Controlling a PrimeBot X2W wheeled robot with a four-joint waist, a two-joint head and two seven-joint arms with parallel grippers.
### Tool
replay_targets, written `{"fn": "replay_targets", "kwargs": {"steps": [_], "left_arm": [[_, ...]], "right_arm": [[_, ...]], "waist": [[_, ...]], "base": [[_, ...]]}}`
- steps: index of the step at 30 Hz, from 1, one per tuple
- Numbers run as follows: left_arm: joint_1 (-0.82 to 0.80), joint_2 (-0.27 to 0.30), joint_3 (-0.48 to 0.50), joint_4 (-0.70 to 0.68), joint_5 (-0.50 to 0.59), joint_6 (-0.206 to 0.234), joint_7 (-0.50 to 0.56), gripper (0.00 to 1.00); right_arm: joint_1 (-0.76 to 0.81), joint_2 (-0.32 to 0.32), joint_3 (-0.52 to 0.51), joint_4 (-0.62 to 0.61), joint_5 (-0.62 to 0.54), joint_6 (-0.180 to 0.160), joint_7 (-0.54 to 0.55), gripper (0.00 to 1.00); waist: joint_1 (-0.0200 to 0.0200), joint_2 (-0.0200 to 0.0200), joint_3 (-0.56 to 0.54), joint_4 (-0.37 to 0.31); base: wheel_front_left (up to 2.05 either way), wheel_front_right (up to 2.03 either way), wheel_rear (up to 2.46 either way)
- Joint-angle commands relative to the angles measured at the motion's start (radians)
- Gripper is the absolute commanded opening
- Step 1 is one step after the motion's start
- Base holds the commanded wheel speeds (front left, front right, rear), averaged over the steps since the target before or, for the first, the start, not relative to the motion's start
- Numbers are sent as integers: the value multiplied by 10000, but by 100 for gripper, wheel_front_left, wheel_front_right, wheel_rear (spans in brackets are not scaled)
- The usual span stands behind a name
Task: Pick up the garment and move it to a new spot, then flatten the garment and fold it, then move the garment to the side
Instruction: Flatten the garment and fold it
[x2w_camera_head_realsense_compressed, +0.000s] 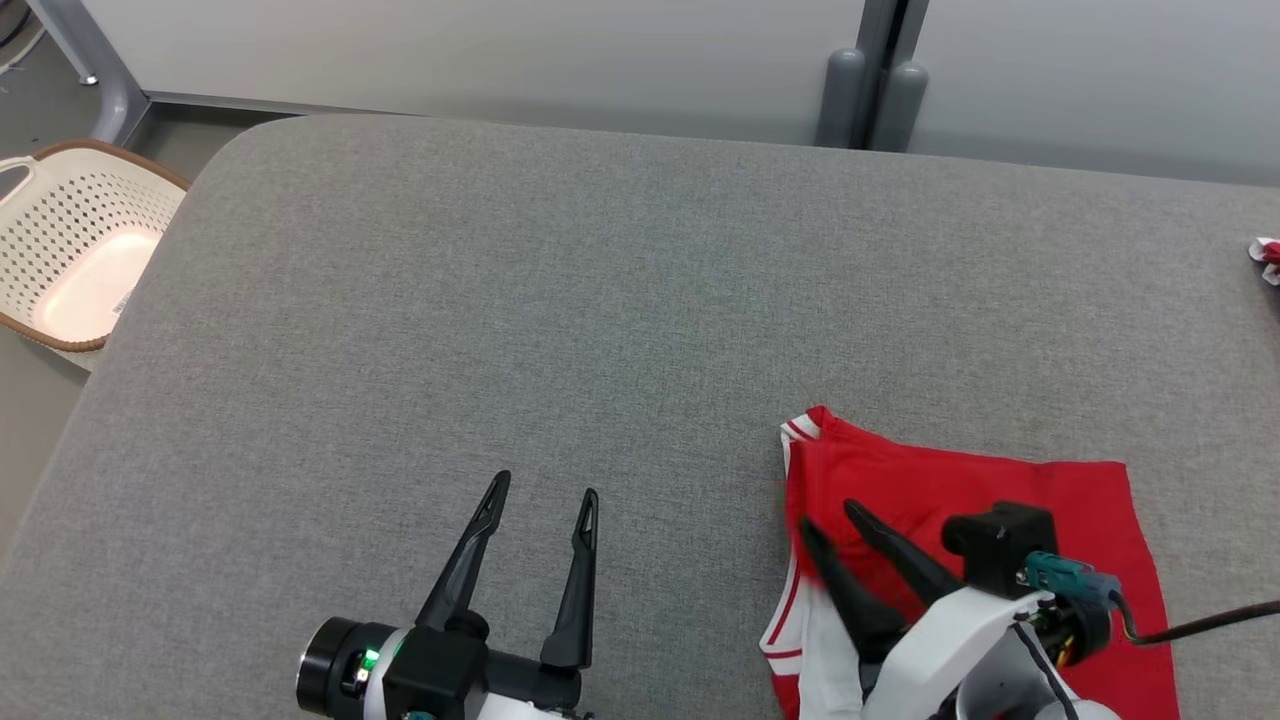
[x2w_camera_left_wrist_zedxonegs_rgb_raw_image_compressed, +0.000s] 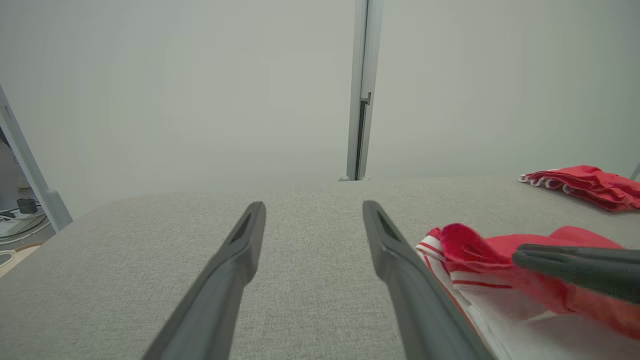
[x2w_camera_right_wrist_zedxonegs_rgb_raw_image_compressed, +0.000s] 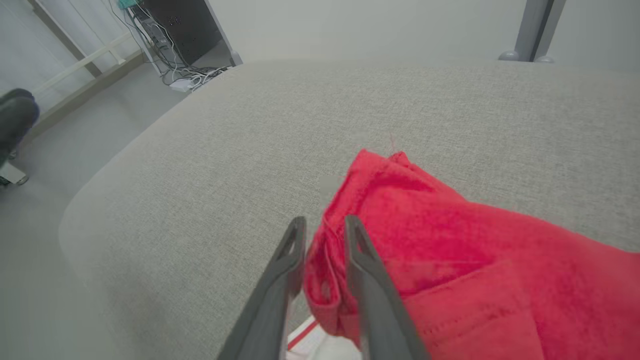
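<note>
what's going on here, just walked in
A two-armed robot is working on a red garment with white trim on a grey padded table. Its right gripper has its jaws parted around a fold at the garment's left edge; the grip looks loose. The left gripper hovers open over bare table, touching nothing. Another red piece lies at the table's far right edge.

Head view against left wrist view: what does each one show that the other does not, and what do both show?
Of the two, the head view alone gives the green light on the left arm and the teal plug on the right arm. The left wrist view alone gives a dark adapter with cables at the far left. Both show the grey table, the red garment, the open left claw and the right claw over the garment.
</note>
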Motion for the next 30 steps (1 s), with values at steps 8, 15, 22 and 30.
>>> {"fn": "replay_targets", "kwargs": {"steps": [8,15,22,30], "left_arm": [[-90,22,150,37,-188,191,-15,100],[127,23,560,-48,-397,543,-15,100],[871,22,1187,-125,-341,696,-15,100],[1878,21,1641,-512,-505,115,-14,100]], "right_arm": [[-351,-633,-479,-932,964,-13,-1365,100],[-356,-1845,-931,-40,1089,-13,-3656,100],[-180,-2526,-398,1554,633,-13,-5849,100],[790,-2041,-806,1104,-283,-16,-6027,100]], "waist": [[0,0,-92,-371],[0,0,-421,-953],[0,0,-1057,-1465],[0,0,-1640,-1743]], "base": [[0,0,0],[0,0,0],[0,0,0],[0,0,0]]}}
